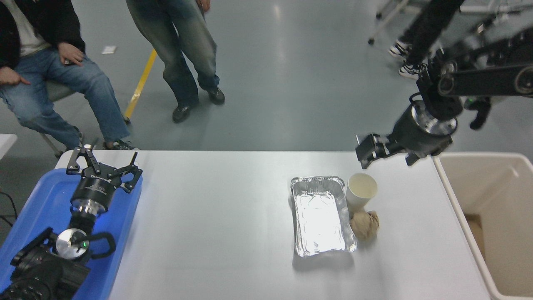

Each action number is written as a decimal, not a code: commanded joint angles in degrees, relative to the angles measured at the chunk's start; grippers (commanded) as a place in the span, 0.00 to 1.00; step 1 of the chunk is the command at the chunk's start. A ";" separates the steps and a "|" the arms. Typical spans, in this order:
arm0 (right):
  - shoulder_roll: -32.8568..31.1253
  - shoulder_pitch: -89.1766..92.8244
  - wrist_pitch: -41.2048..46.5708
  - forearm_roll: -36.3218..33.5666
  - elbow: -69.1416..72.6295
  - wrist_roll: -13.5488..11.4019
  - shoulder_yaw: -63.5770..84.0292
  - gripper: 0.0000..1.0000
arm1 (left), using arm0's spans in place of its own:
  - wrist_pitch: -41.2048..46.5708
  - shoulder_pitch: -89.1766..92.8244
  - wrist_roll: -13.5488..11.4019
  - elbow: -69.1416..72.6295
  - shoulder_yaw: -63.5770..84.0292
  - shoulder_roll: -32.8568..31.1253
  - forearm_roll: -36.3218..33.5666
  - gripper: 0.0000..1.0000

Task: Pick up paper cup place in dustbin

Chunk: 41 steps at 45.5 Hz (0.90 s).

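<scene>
Glossy grey floor (291,75) — yellow line (140,83), white table (216,216)

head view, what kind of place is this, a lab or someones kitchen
Probably a robot lab or workshop, not a kitchen: a bare grey floor with a yellow line, people watching from the far side, and a white table set with a few test items.

Matt paper cup (361,191), shiny crinkled foil tray (321,216), crumpled brown paper ball (364,225), smooth plastic bin (491,216), glossy bench (216,225).
</scene>
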<state>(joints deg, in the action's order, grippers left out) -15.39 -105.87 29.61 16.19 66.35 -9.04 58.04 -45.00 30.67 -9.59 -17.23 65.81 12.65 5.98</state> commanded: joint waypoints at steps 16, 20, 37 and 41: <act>7.13 22.11 -9.39 5.88 -18.54 -0.01 -3.46 1.00 | 0.00 0.09 0.10 -0.08 -0.15 0.01 -0.01 0.99; 7.39 23.69 -9.74 6.14 -18.98 -0.01 -3.46 1.00 | 0.00 0.09 0.10 -0.08 -0.15 0.01 -0.01 0.99; 7.83 27.74 -13.79 6.31 -20.74 -0.01 -3.55 0.57 | 0.00 0.09 0.10 -0.08 -0.15 0.01 -0.01 0.99; 7.83 27.83 -14.14 6.40 -20.74 -0.01 -3.55 0.37 | 0.00 0.09 0.10 -0.08 -0.15 0.01 -0.01 0.99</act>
<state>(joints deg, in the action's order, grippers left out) -7.81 -79.90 17.00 22.31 46.45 -9.06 54.61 -45.00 30.76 -9.50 -17.31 65.67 12.66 5.98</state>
